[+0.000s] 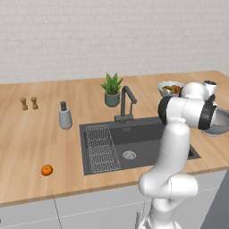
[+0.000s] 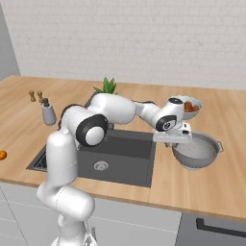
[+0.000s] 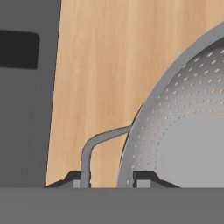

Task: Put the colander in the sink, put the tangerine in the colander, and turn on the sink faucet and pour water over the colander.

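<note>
The colander [image 2: 201,151], a silvery perforated metal bowl, stands on the wooden counter right of the sink [image 2: 126,154]. My gripper [image 2: 178,141] is open around the colander's near rim beside its loop handle. In the hand view the fingertips [image 3: 142,180] straddle the colander [image 3: 183,131] rim and handle. From the left, the colander [image 1: 220,124] shows partly behind my arm. The tangerine [image 1: 47,170] lies on the counter left of the sink [image 1: 143,136], far from the gripper, and appears as the tangerine [image 2: 2,154] at the left edge. The dark sink faucet [image 1: 126,103] stands behind the basin.
A wire rack [image 1: 102,148] lies in the sink's left half. A fruit bowl [image 2: 193,106] stands just behind the colander. A potted plant [image 1: 112,90], a soap dispenser [image 1: 65,116] and two small shakers [image 1: 28,103] stand further back and left.
</note>
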